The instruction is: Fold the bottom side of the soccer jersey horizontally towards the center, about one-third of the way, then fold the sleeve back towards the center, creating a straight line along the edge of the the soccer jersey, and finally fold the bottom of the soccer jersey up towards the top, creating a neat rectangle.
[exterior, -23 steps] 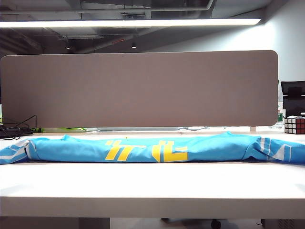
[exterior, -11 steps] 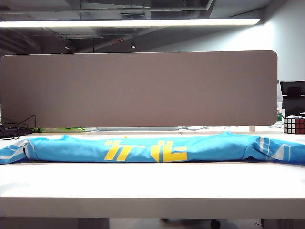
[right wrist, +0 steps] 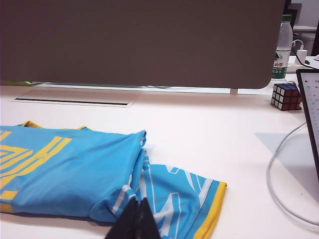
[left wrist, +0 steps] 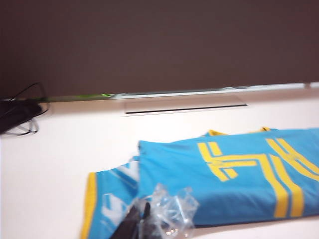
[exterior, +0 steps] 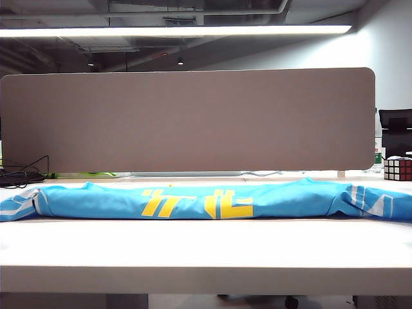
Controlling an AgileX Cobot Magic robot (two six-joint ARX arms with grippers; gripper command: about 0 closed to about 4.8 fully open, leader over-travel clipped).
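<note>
The soccer jersey (exterior: 193, 201) lies across the white table (exterior: 193, 251) as a long sky-blue band, with its yellow lettering facing up. Neither gripper shows in the exterior view. In the left wrist view my left gripper (left wrist: 142, 211) is shut and level, well clear of one striped, yellow-trimmed sleeve (left wrist: 112, 194) of the jersey (left wrist: 234, 174). Crumpled clear plastic (left wrist: 172, 214) clings beside its fingertips. In the right wrist view my right gripper (right wrist: 138, 205) is shut and empty, over the other sleeve (right wrist: 184, 199) where it meets the folded body (right wrist: 65, 169).
A tall grey partition (exterior: 187, 119) stands along the table's far edge. A Rubik's cube (exterior: 398, 168) sits at the far right, with a water bottle (right wrist: 282, 47) behind it. A white cable (right wrist: 279, 184) loops right of the jersey and black cables (exterior: 22, 174) lie at the far left.
</note>
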